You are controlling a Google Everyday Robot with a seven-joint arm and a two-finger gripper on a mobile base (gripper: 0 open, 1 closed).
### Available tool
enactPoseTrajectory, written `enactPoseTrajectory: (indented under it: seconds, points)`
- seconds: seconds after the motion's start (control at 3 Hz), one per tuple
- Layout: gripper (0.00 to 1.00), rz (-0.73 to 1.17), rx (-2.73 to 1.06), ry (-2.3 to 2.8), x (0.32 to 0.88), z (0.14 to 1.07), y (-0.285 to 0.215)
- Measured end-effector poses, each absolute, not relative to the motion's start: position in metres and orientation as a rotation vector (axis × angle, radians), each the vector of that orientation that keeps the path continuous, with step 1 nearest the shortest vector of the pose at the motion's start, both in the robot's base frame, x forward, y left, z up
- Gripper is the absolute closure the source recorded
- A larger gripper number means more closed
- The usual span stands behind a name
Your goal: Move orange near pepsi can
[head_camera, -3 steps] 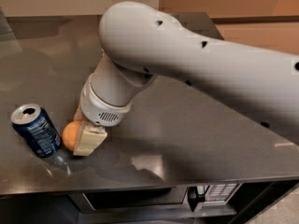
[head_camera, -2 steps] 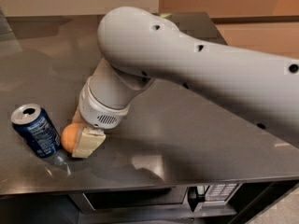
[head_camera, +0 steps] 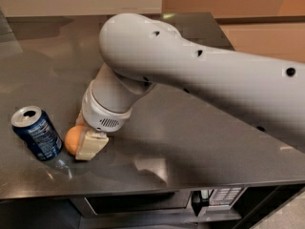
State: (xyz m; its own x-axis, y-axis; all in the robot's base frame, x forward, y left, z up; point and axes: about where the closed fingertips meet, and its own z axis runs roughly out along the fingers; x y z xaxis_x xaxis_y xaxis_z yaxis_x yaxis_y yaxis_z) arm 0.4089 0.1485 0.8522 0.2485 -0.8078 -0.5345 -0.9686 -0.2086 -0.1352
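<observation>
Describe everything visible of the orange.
The orange is a small round fruit with matte, evenly orange skin. Only its left part shows. The gripper covers its right side with its cream-coloured end against the fruit, and the white wrist hangs over it. It sits low at the dark grey counter, near the front left edge, just right of the upright pepsi can, with a narrow gap between them. Its underside is hidden.
</observation>
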Motion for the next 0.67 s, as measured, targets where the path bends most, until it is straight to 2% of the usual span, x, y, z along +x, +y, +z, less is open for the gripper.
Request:
enactPoseTrajectory:
  seconds: [0.33,0.67]
  points:
    - [0.12,0.48,-2.077,1.626,0.4117,0.849,0.1465]
    - [0.0,0.475,-2.079,1.622,0.4105,0.8507,0.1469]
